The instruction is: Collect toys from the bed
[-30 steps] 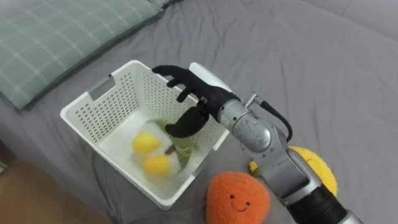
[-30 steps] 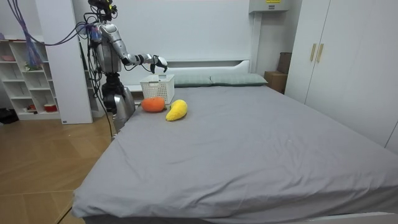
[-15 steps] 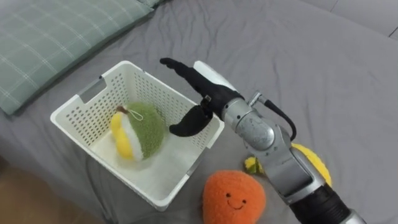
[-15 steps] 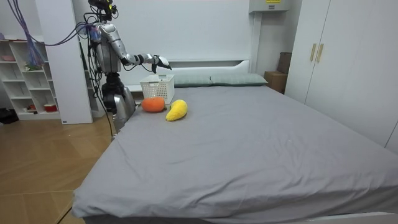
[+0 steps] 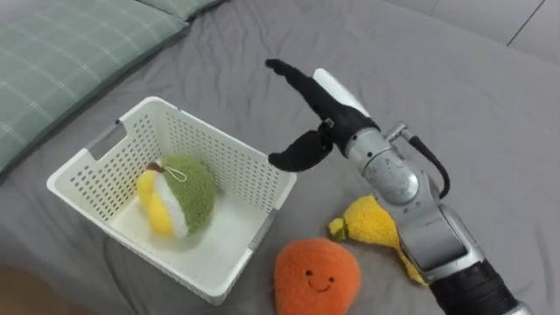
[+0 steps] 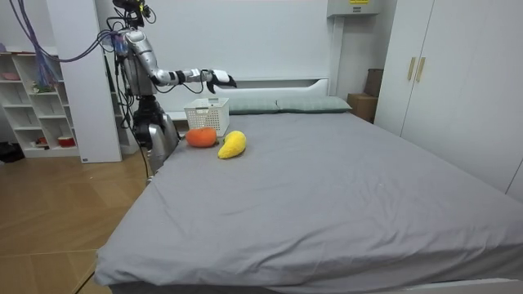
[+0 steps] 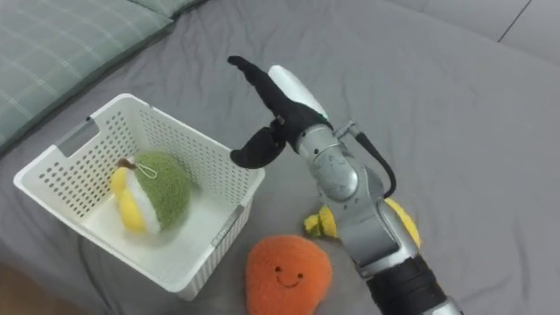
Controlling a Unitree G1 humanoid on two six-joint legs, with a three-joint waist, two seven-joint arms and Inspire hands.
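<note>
We saw a white basket (image 5: 214, 149) of perforated plastic on the smooth grey bed (image 5: 455, 96), with a checked green pillow (image 5: 61, 52) to its far left. A round, fuzzy green-and-yellow plush toy (image 5: 179, 194) lay inside the basket. Near and right of the basket sat a round orange plush (image 5: 315, 276) with a stitched smile. Just beside it lay a yellow plush (image 5: 376, 223), partly hidden by the right arm. The right hand (image 5: 325, 114) hovered over the basket's right corner, fingers straight and thumb spread wide, holding nothing.

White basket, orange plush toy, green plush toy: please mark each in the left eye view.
white basket (image 5: 223, 160), left eye view, on its perforated far wall.
orange plush toy (image 5: 317, 278), left eye view, on its smiling face.
green plush toy (image 5: 191, 192), left eye view, on its fuzzy green side.
</note>
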